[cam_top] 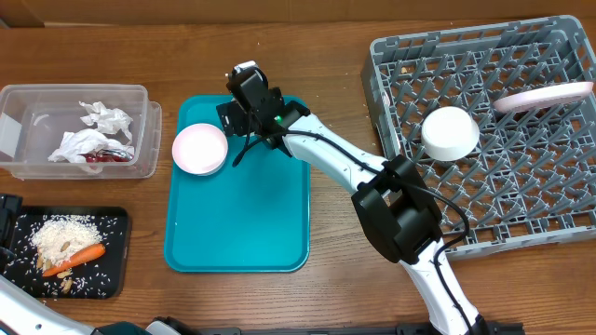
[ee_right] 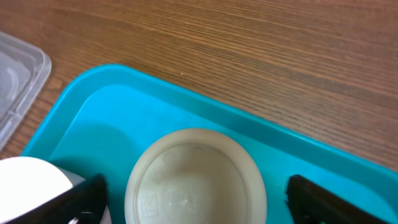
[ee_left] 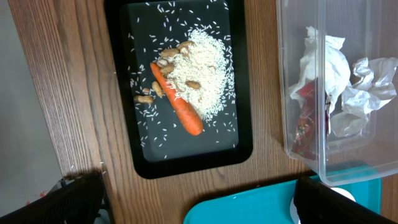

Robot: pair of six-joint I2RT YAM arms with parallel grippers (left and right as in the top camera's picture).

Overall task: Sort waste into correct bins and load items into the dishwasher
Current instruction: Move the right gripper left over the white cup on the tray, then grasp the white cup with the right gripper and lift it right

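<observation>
My right gripper (cam_top: 247,100) is over the far end of the teal tray (cam_top: 237,223). In the right wrist view it (ee_right: 196,199) is open, with a finger on each side of a small white cup (ee_right: 196,171) that stands upside down on the tray. A pale pink bowl (cam_top: 199,149) sits beside it on the tray's left edge. My left gripper (ee_left: 199,202) is open and empty above the black tray (ee_left: 242,143). The black tray holds rice (ee_left: 202,68) and a carrot piece (ee_left: 177,102). The clear tub (cam_top: 74,166) holds crumpled napkins (cam_top: 88,140) and a red wrapper (ee_left: 305,121).
The grey dish rack (cam_top: 484,214) stands at the right. It holds an upturned white bowl (cam_top: 450,132) and a pale pink plate (cam_top: 545,96) on edge. The right arm stretches across the table from the front to the teal tray.
</observation>
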